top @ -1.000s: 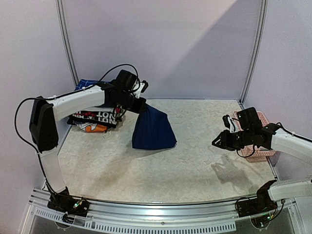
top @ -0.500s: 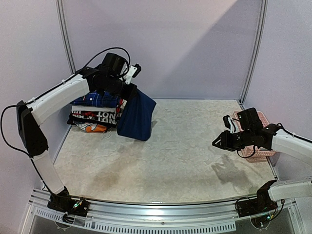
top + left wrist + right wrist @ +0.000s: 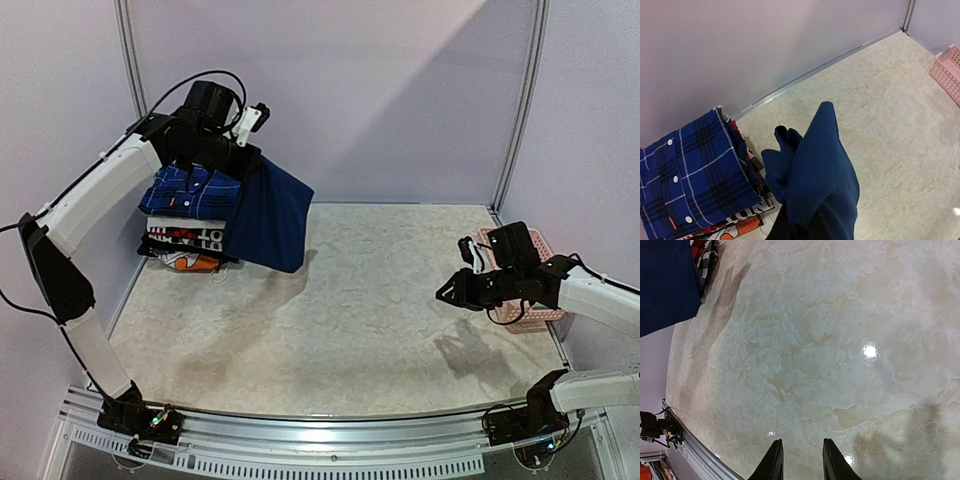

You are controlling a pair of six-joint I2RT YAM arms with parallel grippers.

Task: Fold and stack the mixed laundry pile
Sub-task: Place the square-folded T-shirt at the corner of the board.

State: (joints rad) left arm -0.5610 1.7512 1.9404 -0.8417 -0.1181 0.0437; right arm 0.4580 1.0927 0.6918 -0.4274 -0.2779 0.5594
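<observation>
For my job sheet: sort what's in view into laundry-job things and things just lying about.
Job: navy T-shirt, hanging from the left gripper; plaid shirt, lying folded at far left.
Lying about: pink basket, at far right; folded red-lettered garments, under the plaid shirt.

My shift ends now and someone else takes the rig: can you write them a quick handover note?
Left tool: shut on the navy T-shirt, which hangs in the air beside the stack at the far left.
Right tool: open, empty, above the table near the pink basket.
Done: the plaid shirt lies folded on top of the stack.
To do: set the T-shirt on the plaid shirt and let go.
</observation>
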